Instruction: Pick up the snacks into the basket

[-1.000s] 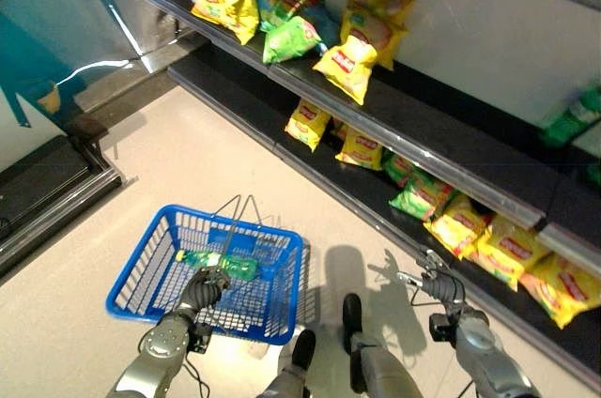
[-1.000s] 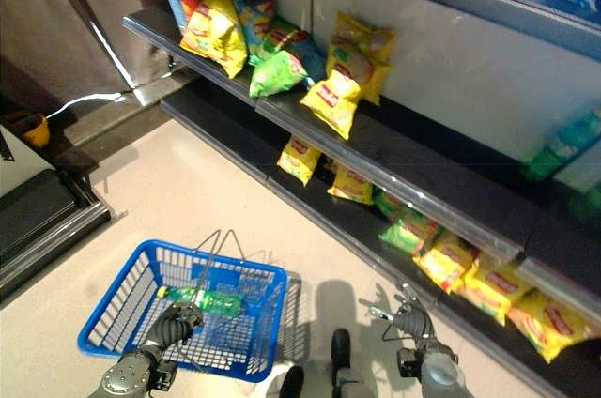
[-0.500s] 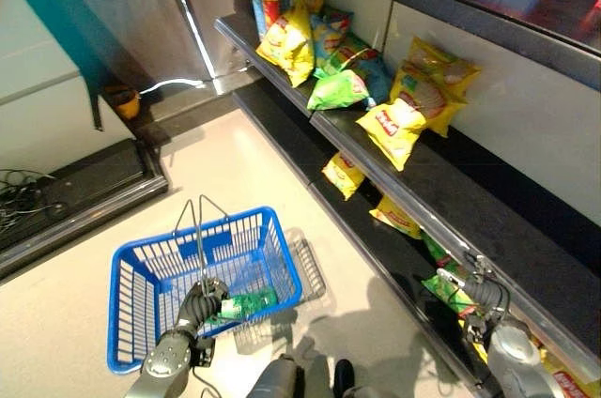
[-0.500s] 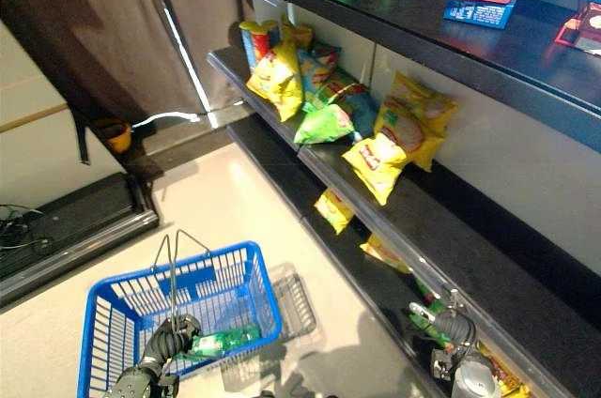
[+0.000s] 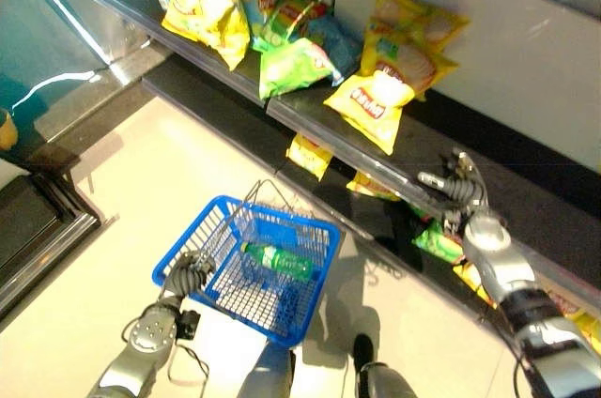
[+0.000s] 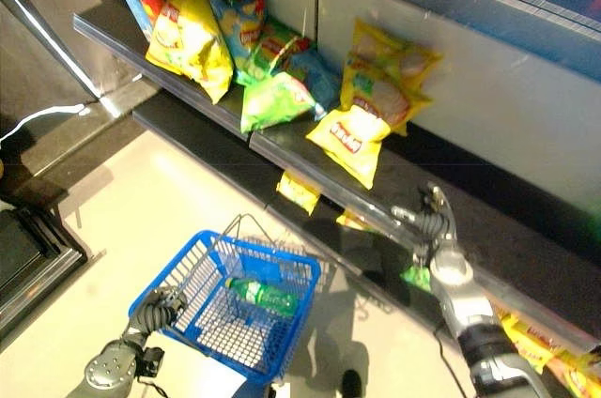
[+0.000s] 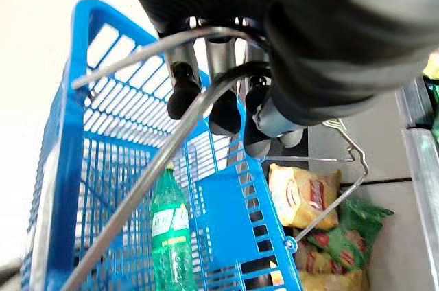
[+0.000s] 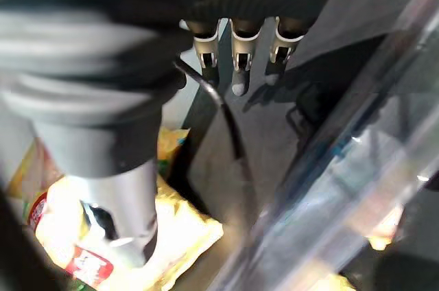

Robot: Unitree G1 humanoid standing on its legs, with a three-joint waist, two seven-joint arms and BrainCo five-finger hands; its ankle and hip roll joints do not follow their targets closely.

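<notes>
Gripping the basket (image 5: 282, 257) handle, the left hand (image 5: 185, 274) is curled; the right hand (image 5: 454, 190), fingers straight, hovers at the shelf (image 5: 376, 149).

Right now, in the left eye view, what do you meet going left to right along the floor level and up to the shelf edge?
Left hand on the wire handle → blue basket → green bottle lying in it → right hand at the shelf edge.

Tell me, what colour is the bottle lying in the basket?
Green; the bottle shows best in the left wrist view.
</notes>
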